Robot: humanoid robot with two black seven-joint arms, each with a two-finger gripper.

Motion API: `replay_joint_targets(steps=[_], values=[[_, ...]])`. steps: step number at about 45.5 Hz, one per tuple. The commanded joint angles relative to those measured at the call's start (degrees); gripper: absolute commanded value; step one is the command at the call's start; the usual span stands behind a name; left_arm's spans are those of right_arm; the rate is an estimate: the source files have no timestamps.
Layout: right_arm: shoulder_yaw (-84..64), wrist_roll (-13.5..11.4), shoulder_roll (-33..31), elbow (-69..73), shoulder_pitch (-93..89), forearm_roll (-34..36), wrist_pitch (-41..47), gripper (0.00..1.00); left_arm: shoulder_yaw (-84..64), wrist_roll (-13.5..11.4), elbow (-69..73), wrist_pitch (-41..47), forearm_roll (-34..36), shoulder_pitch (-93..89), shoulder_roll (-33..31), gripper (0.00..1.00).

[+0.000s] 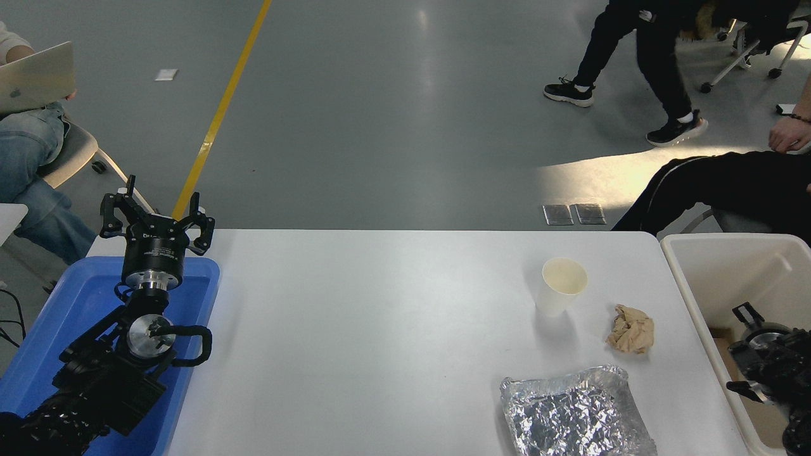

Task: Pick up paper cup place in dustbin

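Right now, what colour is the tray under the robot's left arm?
Blue, seen best in the head view.

We can read no text, number or sign here. One mark is a pale logo on the laptop (31, 79) lid beyond the desk's far left corner.

Only 1 view was given: the head camera sat high on the robot's side of the white worktop (380, 316), looking forward and down; the worktop filled the lower half, fairly near; grey floor (380, 114) and seated people lay beyond its far edge.
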Motion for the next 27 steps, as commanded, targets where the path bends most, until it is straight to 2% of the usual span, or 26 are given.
replay_joint_targets(steps=[1, 27], values=[[1.46, -0.06, 0.22, -0.03, -0.01, -0.03, -0.03, 0.00, 0.09, 0.35, 0.00, 0.35, 0.24, -0.15, 0.00, 0.99], [0.41, 0.11, -0.04, 0.05, 0.78, -0.82, 0.67, 0.00, 0.00, 0.09, 0.00, 0.27, 0.24, -0.16, 0.00, 0.99]])
